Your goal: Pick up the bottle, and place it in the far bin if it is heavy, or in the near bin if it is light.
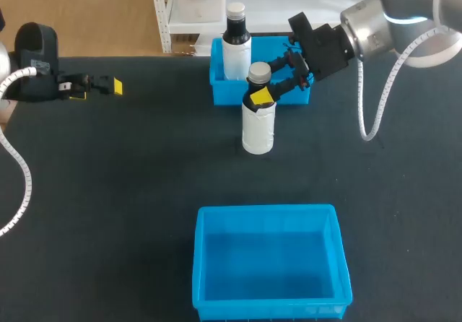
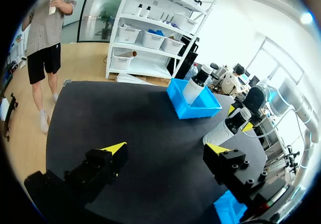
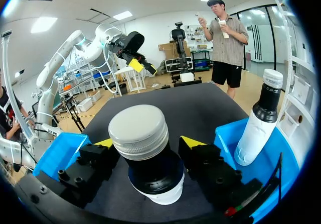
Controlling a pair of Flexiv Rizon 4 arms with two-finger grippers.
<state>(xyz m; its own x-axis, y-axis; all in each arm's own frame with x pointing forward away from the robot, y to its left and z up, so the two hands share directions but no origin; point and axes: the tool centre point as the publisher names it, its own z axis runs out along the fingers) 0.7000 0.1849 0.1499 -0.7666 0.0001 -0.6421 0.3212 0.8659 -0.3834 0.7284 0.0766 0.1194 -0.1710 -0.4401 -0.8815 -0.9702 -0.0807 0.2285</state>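
A white bottle (image 1: 258, 127) with a grey cap stands upright on the black table, just in front of the far blue bin (image 1: 289, 94). My right gripper (image 1: 258, 87) reaches in from the right at neck height. In the right wrist view the bottle (image 3: 139, 131) stands between the yellow-tipped fingers (image 3: 103, 151) of the right gripper (image 3: 150, 148), which are close on both sides but open. The near blue bin (image 1: 216, 264) sits at the table's front with nothing in it. My left gripper (image 1: 97, 89) hovers open at the far left, holding nothing; its view shows the bottle (image 2: 223, 131) far ahead.
A second bottle (image 1: 237, 44), white with a dark neck, stands inside the far bin's left end; it also appears beside my right gripper (image 3: 258, 121). Bare black table lies between the two bins and ahead of my left gripper (image 2: 165, 148).
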